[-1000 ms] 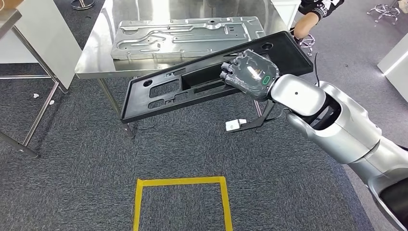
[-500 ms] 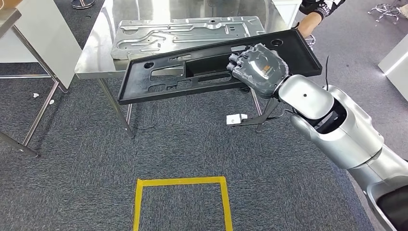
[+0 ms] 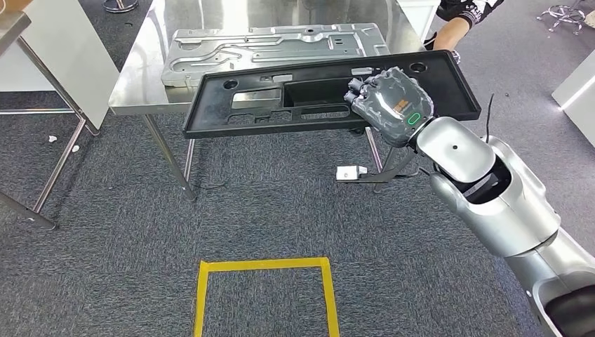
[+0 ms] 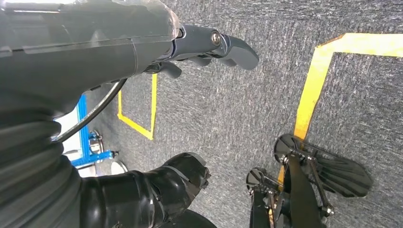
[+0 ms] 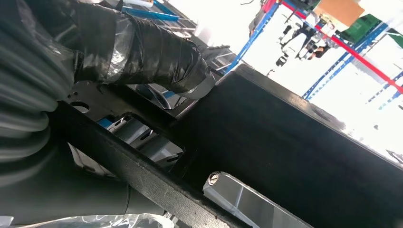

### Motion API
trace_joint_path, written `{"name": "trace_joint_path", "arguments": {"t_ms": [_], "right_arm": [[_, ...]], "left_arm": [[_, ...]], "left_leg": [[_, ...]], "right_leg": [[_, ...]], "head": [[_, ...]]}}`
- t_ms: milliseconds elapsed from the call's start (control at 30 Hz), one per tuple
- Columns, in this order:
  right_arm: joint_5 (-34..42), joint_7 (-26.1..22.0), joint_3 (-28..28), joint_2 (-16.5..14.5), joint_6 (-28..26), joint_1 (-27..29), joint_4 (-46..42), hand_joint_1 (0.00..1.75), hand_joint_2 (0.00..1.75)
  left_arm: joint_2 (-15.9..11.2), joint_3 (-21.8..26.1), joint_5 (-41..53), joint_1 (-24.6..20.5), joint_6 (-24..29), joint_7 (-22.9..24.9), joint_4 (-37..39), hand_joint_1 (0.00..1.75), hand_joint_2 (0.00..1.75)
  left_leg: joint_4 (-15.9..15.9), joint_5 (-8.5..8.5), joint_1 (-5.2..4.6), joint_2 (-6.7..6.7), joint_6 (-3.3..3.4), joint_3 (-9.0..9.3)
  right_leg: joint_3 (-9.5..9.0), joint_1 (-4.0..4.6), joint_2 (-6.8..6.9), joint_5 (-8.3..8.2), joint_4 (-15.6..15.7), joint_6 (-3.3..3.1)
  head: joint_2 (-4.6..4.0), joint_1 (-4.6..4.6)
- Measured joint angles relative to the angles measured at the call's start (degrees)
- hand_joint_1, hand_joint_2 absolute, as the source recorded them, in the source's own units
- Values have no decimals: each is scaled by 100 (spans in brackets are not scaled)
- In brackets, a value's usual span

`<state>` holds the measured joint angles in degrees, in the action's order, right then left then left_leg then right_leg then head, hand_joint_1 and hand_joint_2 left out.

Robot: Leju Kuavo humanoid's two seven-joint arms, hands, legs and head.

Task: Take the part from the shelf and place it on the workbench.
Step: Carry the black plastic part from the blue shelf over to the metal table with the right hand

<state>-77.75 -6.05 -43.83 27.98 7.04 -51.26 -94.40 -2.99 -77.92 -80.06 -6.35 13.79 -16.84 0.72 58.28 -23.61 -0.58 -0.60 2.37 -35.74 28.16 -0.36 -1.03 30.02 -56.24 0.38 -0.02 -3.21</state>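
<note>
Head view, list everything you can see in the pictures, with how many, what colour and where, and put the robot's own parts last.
Black part: one, black, long panel with cut-outs, held over the near edge of the workbench.
Metal plate: one, silver, stamped, lying flat on the workbench behind the black part.
Workbench: one, shiny steel, at the top of the head view.
Tape square: one, yellow, on the grey carpet near the robot.
Person: one, an arm with a dark sleeve, beyond the bench's far right corner.
White tag: one, white, on the end of a black bracket on the right wrist.
Right hand: one, dark grey, gripping the black part.
Left hand: one, dark grey, hanging above the carpet, holding nothing.
</note>
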Motion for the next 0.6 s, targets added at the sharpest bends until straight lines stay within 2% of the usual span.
{"name": "trace_joint_path", "arguments": {"t_ms": [200,267,333,400,433,467,500,567,600], "right_arm": [[-56,-64,92,0,4,117,-2,175,175],[-67,-84,109,2,5,149,-5,175,175],[-74,-108,119,6,6,164,-4,175,175],[-74,-146,118,8,11,198,8,175,175],[-74,-169,112,8,18,219,20,175,175],[-71,-197,99,8,27,234,33,175,175],[-56,-225,83,8,38,240,46,175,175],[-5,-270,41,8,68,244,71,175,175],[26,-287,12,4,86,243,84,175,175]], "left_arm": [[1,13,0,-8,23,-61,0,0,175],[3,31,0,-6,33,-49,0,0,175],[4,51,0,0,39,-38,0,0,175],[4,75,0,4,31,-30,0,0,175],[4,86,0,8,23,-27,0,0,175],[4,93,0,12,13,-23,0,0,175],[5,98,0,17,3,-18,0,0,175],[6,103,0,24,-12,-11,0,0,175],[7,107,0,19,-16,-9,0,0,175]], "left_leg": [[-34,-81,-16,-1,126,49],[-128,-135,10,0,207,160],[-166,-195,19,10,254,270],[-161,-269,22,19,244,366],[-159,-320,23,18,229,431],[-157,-379,26,17,211,516],[-155,-447,30,16,190,616],[-141,-602,34,20,130,791],[-143,-669,33,22,90,849]], "right_leg": [[-45,-22,-1,4,-12,88],[31,-23,15,55,-248,130],[400,-40,35,278,-840,164],[943,-54,45,481,-1548,201],[1141,-65,52,482,-1713,212],[1241,-76,63,391,-1666,216],[1236,-87,78,207,-1413,212],[1122,-88,128,-400,-677,178],[1075,-62,152,-629,-420,144]], "head": [[0,0],[0,-7],[0,-18],[0,-19],[0,-19],[0,-18],[0,-19],[0,-14],[0,-9]]}}
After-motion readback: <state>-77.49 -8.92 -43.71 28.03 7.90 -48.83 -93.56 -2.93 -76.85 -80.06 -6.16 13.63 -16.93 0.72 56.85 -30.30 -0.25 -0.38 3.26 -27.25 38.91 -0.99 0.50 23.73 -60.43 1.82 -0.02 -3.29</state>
